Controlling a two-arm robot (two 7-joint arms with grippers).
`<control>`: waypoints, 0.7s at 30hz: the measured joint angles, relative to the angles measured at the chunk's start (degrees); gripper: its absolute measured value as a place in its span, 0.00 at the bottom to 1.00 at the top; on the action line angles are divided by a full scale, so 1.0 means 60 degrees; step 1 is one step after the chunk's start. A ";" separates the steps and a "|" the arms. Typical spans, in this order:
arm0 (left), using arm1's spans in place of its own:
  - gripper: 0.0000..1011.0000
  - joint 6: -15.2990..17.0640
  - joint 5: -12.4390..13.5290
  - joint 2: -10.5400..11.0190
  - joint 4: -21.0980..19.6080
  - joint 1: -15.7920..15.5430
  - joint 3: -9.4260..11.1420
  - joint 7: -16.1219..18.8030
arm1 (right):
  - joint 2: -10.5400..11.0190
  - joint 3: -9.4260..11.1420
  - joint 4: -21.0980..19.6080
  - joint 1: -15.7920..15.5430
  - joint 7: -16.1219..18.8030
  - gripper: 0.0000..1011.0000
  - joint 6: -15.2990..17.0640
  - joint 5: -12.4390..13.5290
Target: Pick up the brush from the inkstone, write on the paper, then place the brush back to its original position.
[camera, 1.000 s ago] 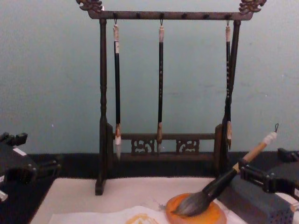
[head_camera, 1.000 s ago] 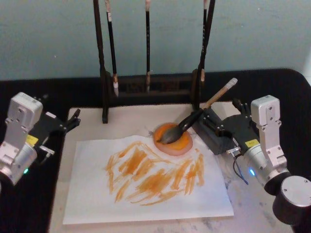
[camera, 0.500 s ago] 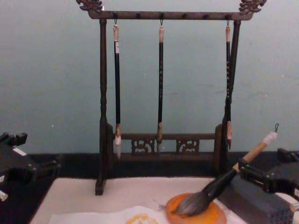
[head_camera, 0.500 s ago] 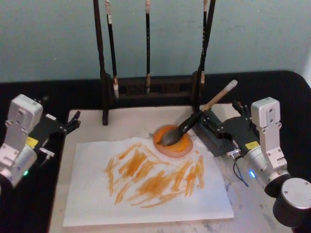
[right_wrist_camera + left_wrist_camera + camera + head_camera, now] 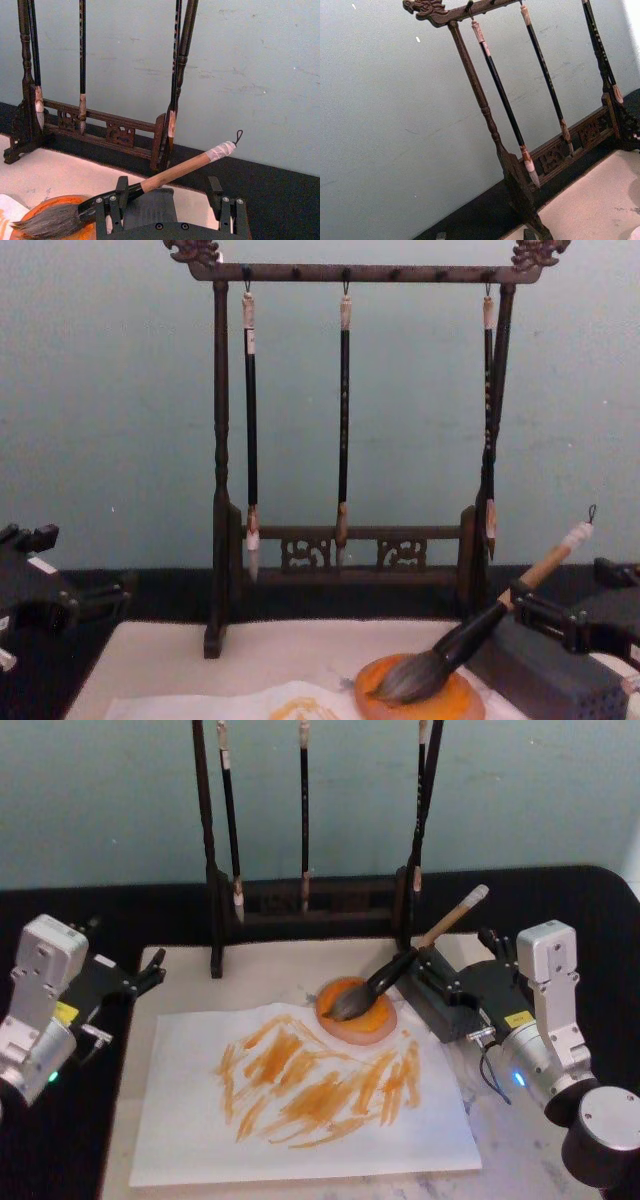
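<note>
- the paper (image 5: 300,1115) lies flat on the mat (image 5: 260,970), already covered in orange strokes; its far right corner touches or slips under the inkstone (image 5: 357,1010).
- the rack (image 5: 350,440) stands behind with three thin brushes hanging on it.
- the right gripper (image 5: 450,982) sits just right of the inkstone, over the grey block (image 5: 545,675), fingers spread wide. in the right wrist view the handle passes between them with a clear gap on the far side; whether the near finger touches it i cannot tell. it holds nothing.
- the left gripper (image 5: 150,967) waits at the mat's left edge, well apart from the brush, fingers fully open and empty.
- the brush (image 5: 400,965) rests with its bristles on the inkstone. its long axis runs from the dish up, back and to the right, propped on the block, the white cap highest.
- so the handle lies right at the right gripper's fingers; the right arm is far the nearer.
- with the strokes done and the brush back on the dish, the task looks about finished; likely only a retreat is left.
- against the frame a second ago, both arms sit where they were; brush, dish and paper are unmoved.
</note>
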 joint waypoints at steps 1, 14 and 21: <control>0.99 0.0000 0.0000 0.0000 0.0000 0.0000 0.0000 0.0000 | 0.0000 0.0000 0.0000 0.0000 0.0000 0.99 0.0000 0.0000; 0.99 0.0000 0.0000 0.0000 0.0000 0.0000 0.0000 0.0000 | 0.0000 0.0000 0.0000 0.0000 0.0000 0.99 0.0000 0.0000; 0.99 0.0000 0.0000 0.0000 0.0000 0.0000 0.0001 -0.0001 | 0.0001 0.0000 0.0000 0.0000 -0.0001 0.99 0.0000 0.0000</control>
